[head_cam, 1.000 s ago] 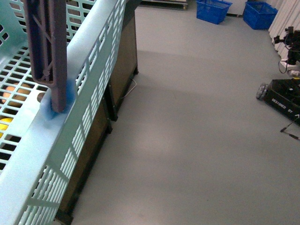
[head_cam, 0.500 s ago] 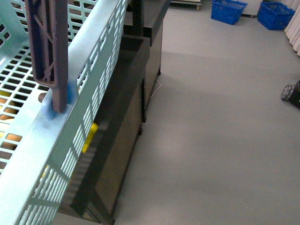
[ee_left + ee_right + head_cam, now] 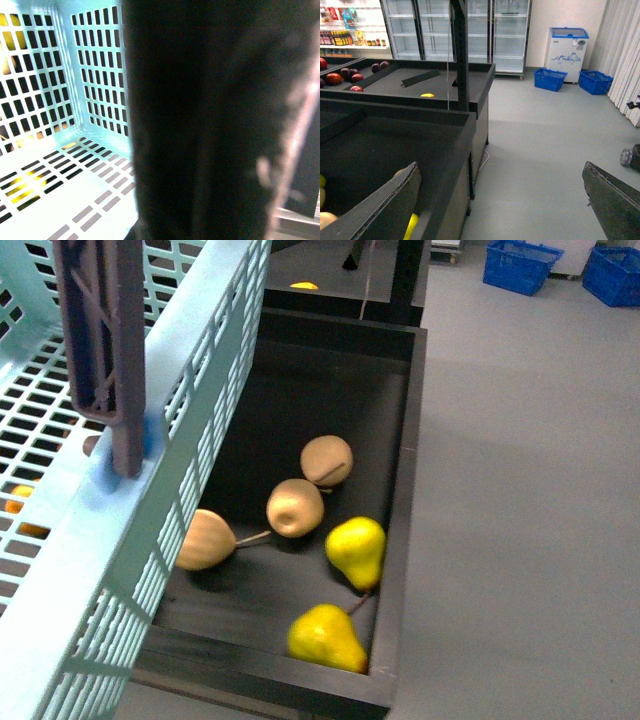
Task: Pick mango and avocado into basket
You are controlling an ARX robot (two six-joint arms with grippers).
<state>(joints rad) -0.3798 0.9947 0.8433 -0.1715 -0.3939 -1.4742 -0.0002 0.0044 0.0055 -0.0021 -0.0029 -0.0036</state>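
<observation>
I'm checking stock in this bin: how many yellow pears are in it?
2. One yellow pear lies by the bin's right wall; the other sits in its near right corner. The basket covers the bin's left side, so more may be hidden.

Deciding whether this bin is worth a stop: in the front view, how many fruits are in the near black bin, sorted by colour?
Tan fruits: 3
Yellow pears: 2
Total in the black bin: 5
</observation>
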